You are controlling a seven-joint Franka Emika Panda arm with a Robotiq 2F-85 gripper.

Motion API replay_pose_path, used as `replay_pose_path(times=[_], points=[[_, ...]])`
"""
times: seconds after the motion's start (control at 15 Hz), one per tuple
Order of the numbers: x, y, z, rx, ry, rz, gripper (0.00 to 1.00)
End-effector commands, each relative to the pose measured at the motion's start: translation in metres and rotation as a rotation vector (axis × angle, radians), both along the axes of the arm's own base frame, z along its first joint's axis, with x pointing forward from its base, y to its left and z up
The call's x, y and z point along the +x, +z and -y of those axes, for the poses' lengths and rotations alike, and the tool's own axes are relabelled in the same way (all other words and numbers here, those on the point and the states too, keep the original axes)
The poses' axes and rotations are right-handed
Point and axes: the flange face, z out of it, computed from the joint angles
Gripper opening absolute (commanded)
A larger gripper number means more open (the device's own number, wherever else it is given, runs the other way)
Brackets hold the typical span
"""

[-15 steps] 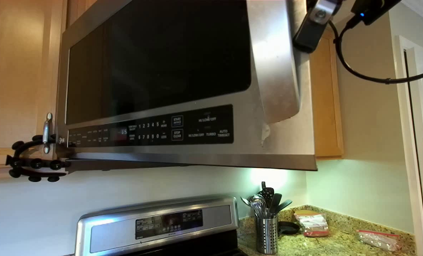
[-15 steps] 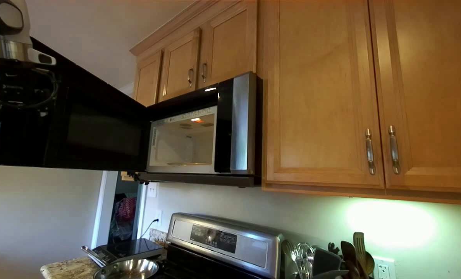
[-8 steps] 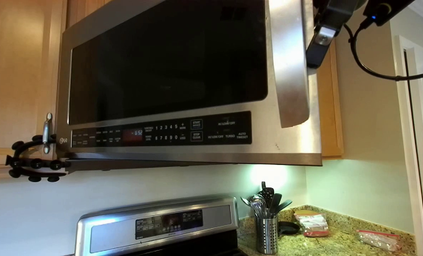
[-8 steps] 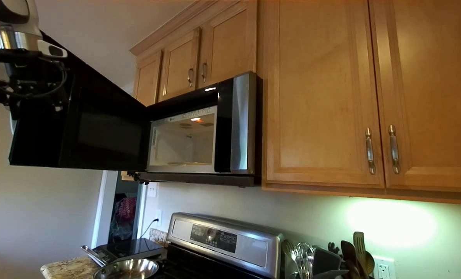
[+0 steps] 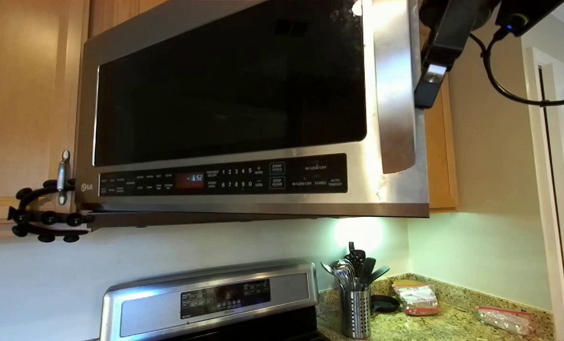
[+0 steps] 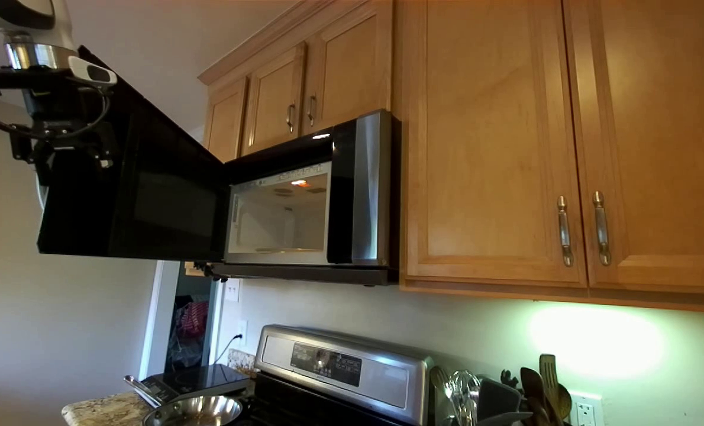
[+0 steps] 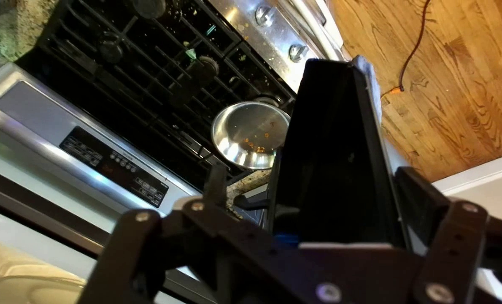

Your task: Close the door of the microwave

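Note:
The microwave [image 6: 368, 189] is open, its lit white cavity visible in an exterior view; part shows at lower left in the wrist view [image 7: 36, 274]. Its door [image 6: 171, 204] is swung out on its hinge side, dark inner face showing. The door's steel and dark-glass front [image 5: 234, 94] and bar handle [image 5: 395, 90] show in an exterior view. My gripper [image 7: 314, 181] is open with its fingers on either side of the door's free edge [image 7: 331, 139]. One finger [image 5: 431, 85] is beside the handle. The inner-side finger stands apart from the door; outer contact is unclear.
Wooden cabinets [image 6: 494, 142] flank the microwave. Below is a stove [image 6: 340, 367] with a steel pan [image 7: 251, 135] near it. A utensil holder [image 5: 356, 312] stands on the counter. A black flexible tripod [image 5: 47, 218] hangs by the hinge side.
The door has swung partly inward toward the microwave body. My gripper has moved along with its free edge, to the right in both exterior views.

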Motion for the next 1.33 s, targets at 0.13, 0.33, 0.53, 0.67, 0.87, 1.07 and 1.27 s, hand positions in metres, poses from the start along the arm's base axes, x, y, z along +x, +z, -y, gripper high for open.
replay_pose_path(times=[0.13, 0.33, 0.53, 0.67, 0.87, 1.07, 1.27], points=[[0.003, -0.003, 0.020, -0.056, -0.122, -0.003, 1.00], [0.010, -0.002, 0.033, -0.067, -0.213, 0.035, 1.00], [0.020, 0.002, 0.041, -0.077, -0.302, 0.089, 1.00], [0.021, 0.005, 0.049, -0.091, -0.345, 0.111, 1.00], [0.020, 0.008, 0.063, -0.137, -0.408, 0.126, 1.00], [0.014, 0.007, 0.067, -0.168, -0.444, 0.091, 1.00], [0.002, 0.000, 0.061, -0.182, -0.441, 0.018, 1.00]])
